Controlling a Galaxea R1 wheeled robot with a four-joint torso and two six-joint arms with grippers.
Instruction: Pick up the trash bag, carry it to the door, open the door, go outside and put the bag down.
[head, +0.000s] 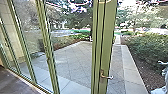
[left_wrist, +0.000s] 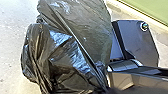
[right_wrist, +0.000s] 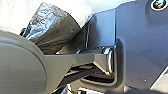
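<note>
Where the bag (left_wrist: 75, 42) bulges, left wrist points down.

High above the wrists, the head view faces forward and down past tall green-framed glass panels (head: 47, 42); both close wrist views share the shiny black plastic bag (left_wrist: 70, 47), larger from the left.

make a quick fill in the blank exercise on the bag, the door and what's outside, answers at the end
The plastic bag is ____ in colour. The door frame that bears the handle is painted ____. The tall panes left of that handle in the head view are made of ____. In the head view, the big bush stands to the ____ of the handle.

Missing words: black; green; glass; right.
</note>
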